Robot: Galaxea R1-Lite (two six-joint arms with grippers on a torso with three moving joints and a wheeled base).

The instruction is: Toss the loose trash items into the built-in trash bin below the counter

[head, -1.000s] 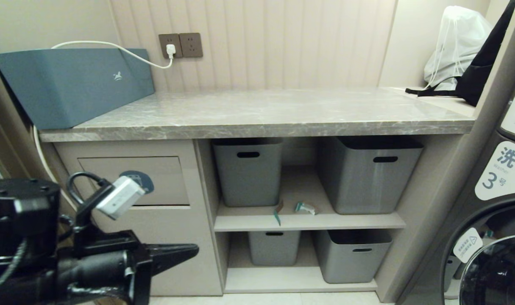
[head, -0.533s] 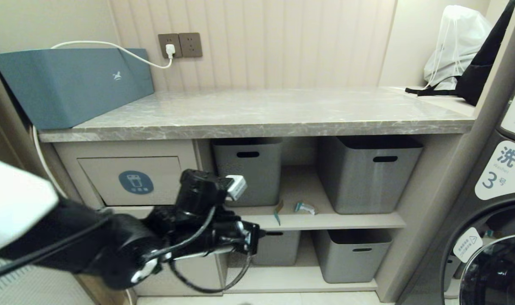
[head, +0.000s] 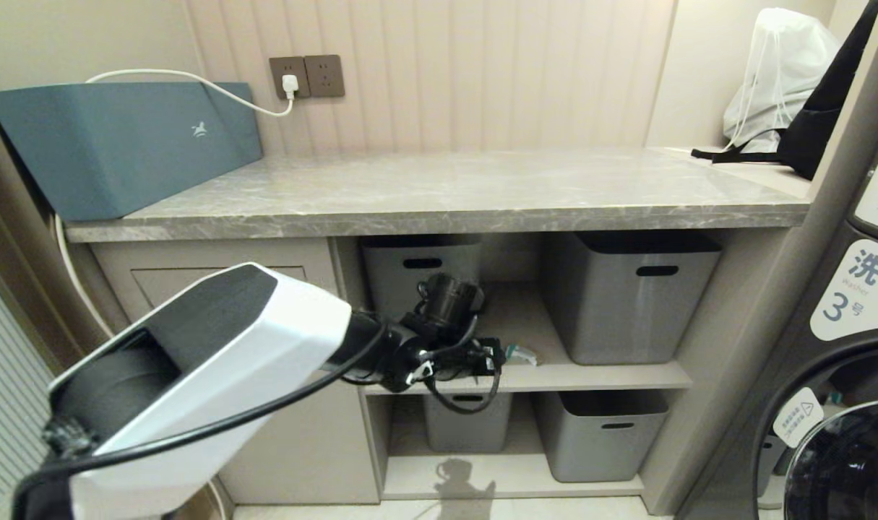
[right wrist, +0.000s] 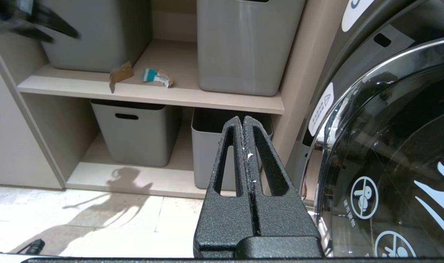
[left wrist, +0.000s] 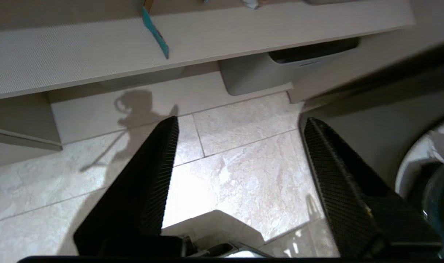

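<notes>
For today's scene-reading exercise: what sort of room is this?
Probably a laundry room: a front-loading washing machine on the right, grey storage tubs on shelves under a marble-look counter, and a white drawstring bag.

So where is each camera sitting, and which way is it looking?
Head view: high on the robot, facing the counter and shelves; shows the left arm and left gripper.
Left wrist view: behind the open left gripper, looking down at the floor and shelf edge.
Right wrist view: behind the shut right gripper, low, facing the shelves and washer.
Shared: head and right wrist views both show the crumpled wrapper.
</notes>
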